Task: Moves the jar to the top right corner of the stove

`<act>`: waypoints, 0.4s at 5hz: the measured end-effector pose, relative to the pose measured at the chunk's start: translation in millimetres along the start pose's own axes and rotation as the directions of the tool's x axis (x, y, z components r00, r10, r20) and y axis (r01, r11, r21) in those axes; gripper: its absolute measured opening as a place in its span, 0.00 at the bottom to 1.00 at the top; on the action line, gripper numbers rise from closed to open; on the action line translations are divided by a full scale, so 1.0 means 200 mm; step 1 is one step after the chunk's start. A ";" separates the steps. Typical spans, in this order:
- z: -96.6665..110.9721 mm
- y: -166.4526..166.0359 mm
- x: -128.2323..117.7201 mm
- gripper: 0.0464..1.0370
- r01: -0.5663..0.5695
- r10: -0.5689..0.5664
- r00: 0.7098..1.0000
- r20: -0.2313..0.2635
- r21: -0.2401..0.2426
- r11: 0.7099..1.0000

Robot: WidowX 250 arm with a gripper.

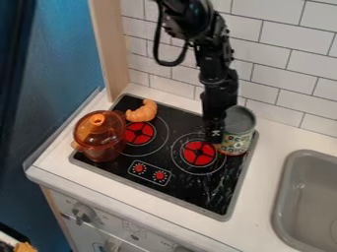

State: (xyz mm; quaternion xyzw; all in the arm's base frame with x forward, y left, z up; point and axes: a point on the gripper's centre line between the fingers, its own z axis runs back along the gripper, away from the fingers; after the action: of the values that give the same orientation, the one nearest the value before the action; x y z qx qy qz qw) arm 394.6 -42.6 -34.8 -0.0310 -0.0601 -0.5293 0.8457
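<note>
Spotting a grey-topped, green-and-orange can (pixel 237 130), upright, right beside the gripper (pixel 215 137); spread or pinching, can't tell!

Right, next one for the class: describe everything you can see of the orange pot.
The pot is a see-through orange and looks like plastic. Its body is rounded, with a small lug jutting out on the left. A lid of similar orange sits on top, with a round knob in its middle. The pot stands upright at the left edge of the stove, beside the croissant; whether those two touch, I cannot tell.
</note>
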 end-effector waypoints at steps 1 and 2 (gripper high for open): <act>0.01 -0.01 0.04 0.96 0.028 -0.028 1.000 0.001 -0.011 1.000; 0.01 0.00 0.04 0.96 0.022 -0.022 1.000 0.001 -0.003 1.000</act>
State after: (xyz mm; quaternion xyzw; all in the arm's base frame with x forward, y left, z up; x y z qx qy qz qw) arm 398.1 -50.3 -32.3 -0.0319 -0.0600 -0.5385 0.8399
